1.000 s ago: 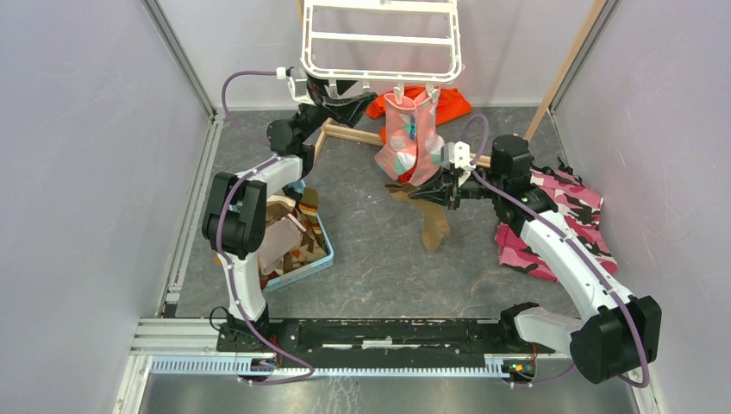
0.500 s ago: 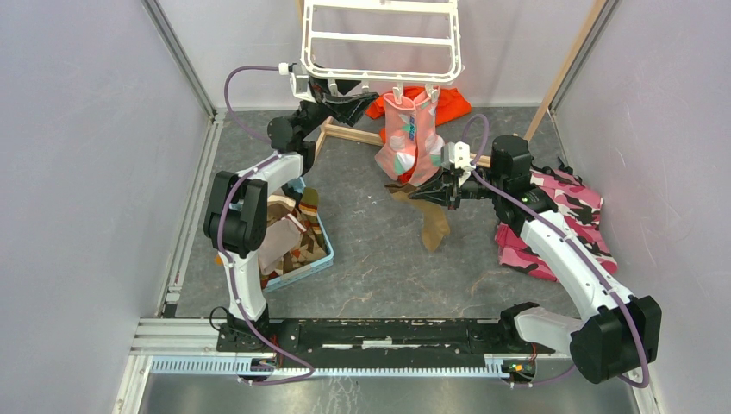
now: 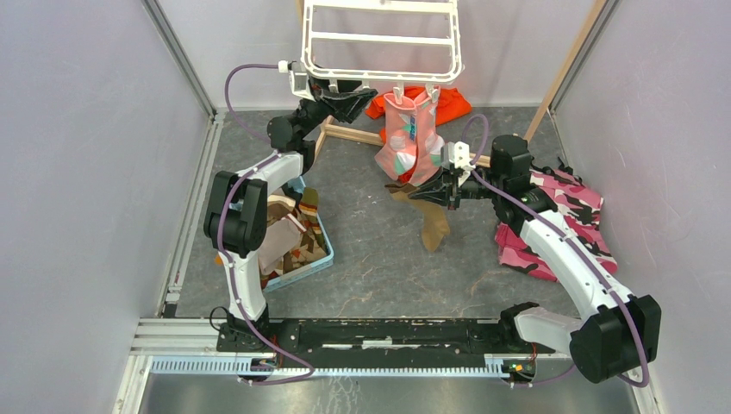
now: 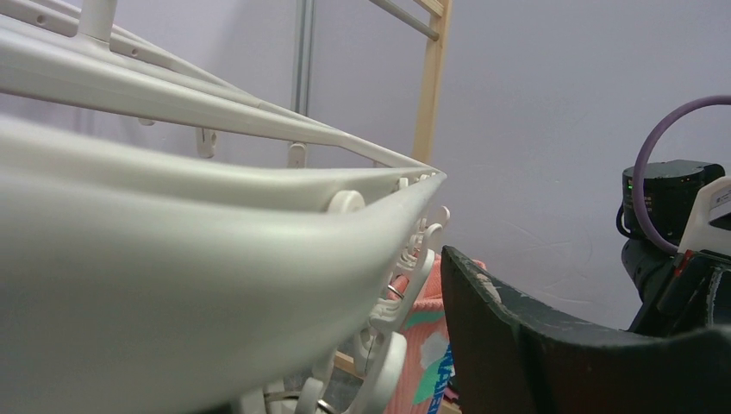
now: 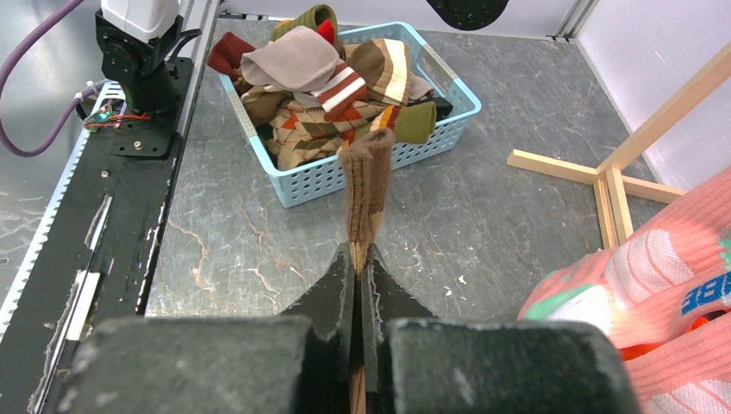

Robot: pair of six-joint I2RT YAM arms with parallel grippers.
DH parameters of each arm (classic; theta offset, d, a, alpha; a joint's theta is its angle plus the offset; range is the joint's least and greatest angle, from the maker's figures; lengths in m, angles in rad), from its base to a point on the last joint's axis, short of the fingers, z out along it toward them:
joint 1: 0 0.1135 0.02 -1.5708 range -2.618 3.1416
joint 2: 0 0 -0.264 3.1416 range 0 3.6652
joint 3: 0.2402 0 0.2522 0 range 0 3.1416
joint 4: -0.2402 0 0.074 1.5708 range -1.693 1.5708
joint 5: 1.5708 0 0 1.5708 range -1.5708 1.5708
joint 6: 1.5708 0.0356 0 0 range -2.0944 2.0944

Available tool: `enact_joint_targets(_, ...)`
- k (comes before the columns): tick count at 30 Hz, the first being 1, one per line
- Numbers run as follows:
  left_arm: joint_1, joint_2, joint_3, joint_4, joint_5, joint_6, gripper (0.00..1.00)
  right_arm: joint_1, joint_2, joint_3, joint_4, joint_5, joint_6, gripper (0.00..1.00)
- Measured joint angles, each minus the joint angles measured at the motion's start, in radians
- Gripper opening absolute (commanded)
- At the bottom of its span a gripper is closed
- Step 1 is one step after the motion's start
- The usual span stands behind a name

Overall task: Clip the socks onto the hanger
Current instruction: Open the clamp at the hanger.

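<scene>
The white hanger (image 3: pixel 379 73) hangs at the back, with a pink pair of socks (image 3: pixel 408 138) clipped to its front edge. My left gripper (image 3: pixel 352 97) is open at the hanger's front left rim. In the left wrist view the rim (image 4: pixel 172 224) fills the left, white clips (image 4: pixel 392 362) dangle beside one dark finger (image 4: pixel 517 345), and the pink sock (image 4: pixel 422 345) shows behind. My right gripper (image 3: pixel 428 191) is shut on a plain brown sock (image 3: pixel 434 226) that hangs below the pink pair. In the right wrist view the sock (image 5: pixel 366 185) runs out from the closed gripper (image 5: pixel 363 259).
A blue basket (image 3: pixel 323 250) with several socks sits at the left and also shows in the right wrist view (image 5: pixel 319 185). An orange garment (image 3: pixel 448 102) lies behind the pink socks. A pink camouflage cloth (image 3: pixel 560 216) lies right. A wooden stand's base (image 3: pixel 353 132) lies under the hanger.
My left gripper has not visibly moved along the hanger's front rim. The right gripper and brown sock have not visibly moved.
</scene>
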State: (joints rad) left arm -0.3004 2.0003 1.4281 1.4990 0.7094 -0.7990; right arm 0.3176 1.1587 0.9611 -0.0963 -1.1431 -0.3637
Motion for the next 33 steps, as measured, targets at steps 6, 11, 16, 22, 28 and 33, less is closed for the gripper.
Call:
enact_joint_targets(6,0.0,0.0,0.0,0.0,0.0,-0.013,0.68,0.0,0.001,0.0,0.0,0.0,0.0,0.0)
enact_joint_targets(11,0.0,0.0,0.0,0.0,0.0,-0.018,0.69,0.0,0.001,0.0,0.0,0.0,0.0,0.0)
enact_joint_targets(16,0.0,0.0,0.0,0.0,0.0,-0.024,0.71,0.0,0.001,0.0,0.0,0.0,0.0,0.0)
enact_joint_targets(22,0.0,0.0,0.011,0.0,0.001,-0.028,0.7,-0.002,0.001,0.0,0.0,0.0,0.0,0.0)
enact_joint_targets(28,0.0,0.0,0.015,0.0,0.001,-0.035,0.55,-0.002,0.001,0.0,0.0,0.0,0.0,0.0)
enact_joint_targets(33,0.0,0.0,0.021,0.0,0.003,-0.047,0.27,-0.002,0.001,0.0,0.0,0.0,0.0,0.0)
